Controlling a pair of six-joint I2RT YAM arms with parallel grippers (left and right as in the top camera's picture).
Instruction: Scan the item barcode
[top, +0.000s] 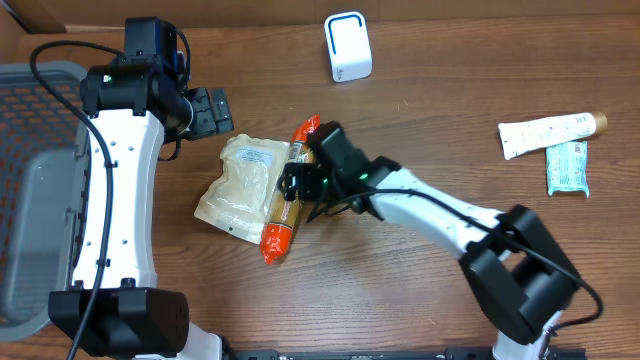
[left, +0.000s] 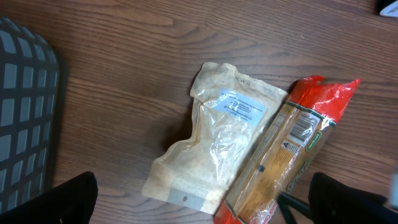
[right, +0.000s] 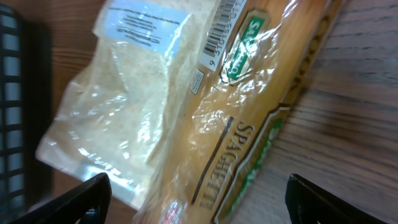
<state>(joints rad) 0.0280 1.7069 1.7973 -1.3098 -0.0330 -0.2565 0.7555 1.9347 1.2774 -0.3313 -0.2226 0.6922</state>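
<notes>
The fingers (right: 87, 196) of the right gripper (right: 199, 200) stand wide apart either side of the spaghetti packet (top: 285, 200), gripping nothing, and the left gripper (top: 212, 110) near it is open and empty too, so the packet, lying flat and overlapping a pale pouch (top: 238, 185), looks not yet lifted or scanned

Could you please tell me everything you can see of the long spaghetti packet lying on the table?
The long clear-plastic spaghetti packet with orange-red ends lies flat and diagonal on the brown wooden table, label up: a green logo, the word SPAGHETTI and a white barcode near one end. The film is crinkled and glossy. One long edge overlaps the clear pouch of pale grains. The right gripper hovers over it, jaws open, not gripping.
</notes>
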